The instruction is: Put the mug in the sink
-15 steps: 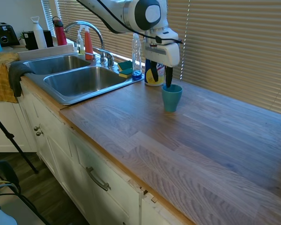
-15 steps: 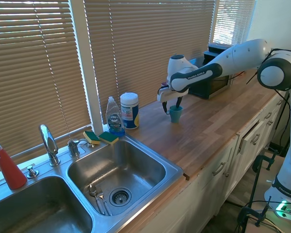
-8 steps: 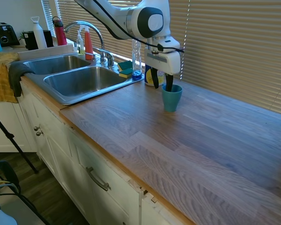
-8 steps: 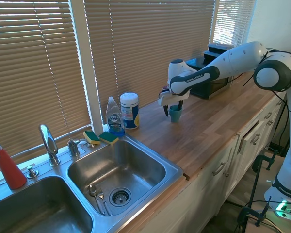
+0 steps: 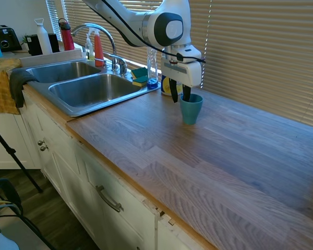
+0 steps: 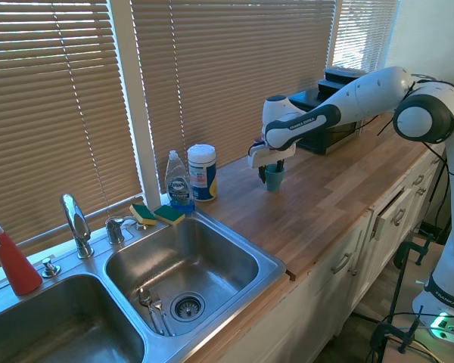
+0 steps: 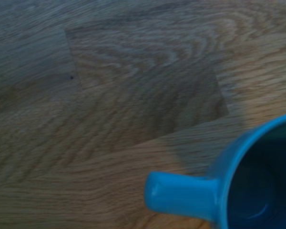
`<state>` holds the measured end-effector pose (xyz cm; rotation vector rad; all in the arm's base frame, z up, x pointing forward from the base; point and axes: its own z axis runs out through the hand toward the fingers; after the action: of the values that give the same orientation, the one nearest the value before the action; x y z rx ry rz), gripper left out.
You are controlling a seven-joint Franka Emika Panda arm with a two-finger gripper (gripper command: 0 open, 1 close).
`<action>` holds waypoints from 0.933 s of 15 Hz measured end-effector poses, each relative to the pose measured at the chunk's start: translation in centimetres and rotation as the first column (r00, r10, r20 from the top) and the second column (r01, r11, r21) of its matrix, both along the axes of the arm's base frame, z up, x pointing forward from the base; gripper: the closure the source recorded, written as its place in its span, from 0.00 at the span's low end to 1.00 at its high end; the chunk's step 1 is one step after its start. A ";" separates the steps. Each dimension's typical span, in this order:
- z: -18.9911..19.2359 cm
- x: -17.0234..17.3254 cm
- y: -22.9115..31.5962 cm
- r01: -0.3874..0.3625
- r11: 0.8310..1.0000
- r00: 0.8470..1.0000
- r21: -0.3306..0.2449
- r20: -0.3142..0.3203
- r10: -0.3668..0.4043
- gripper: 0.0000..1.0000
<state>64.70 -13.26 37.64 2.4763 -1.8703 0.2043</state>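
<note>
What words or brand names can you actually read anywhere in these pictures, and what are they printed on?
"FRANKA EMIKA": white letters on the dark band of the robot arm, just legible.
Dish soap bottle: its label has print, too small to read.
Wipes canister: print too blurred to read.
Mug: plain, no text.

Teal mug (image 5: 191, 108) upright on counter; sink (image 5: 88, 89) apart.

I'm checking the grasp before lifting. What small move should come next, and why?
Probably close the fingers on the mug wall. The gripper looks open, one finger dipping inside the rim, the other outside, and the mug stands upright on the counter, well away from the sink.
</note>
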 end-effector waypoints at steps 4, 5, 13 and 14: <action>-0.2 0.0 0.0 -0.005 1.000 1.000 0.002 -0.004 0.005 1.00; -0.2 0.0 0.0 -0.005 1.000 1.000 0.004 -0.004 0.005 1.00; -0.4 -0.1 0.1 -0.024 1.000 1.000 0.014 -0.002 0.024 1.00; -0.4 -0.1 0.1 -0.028 0.999 1.000 0.014 0.000 0.028 1.00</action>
<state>64.62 -13.14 37.28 2.5132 -1.8441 0.1922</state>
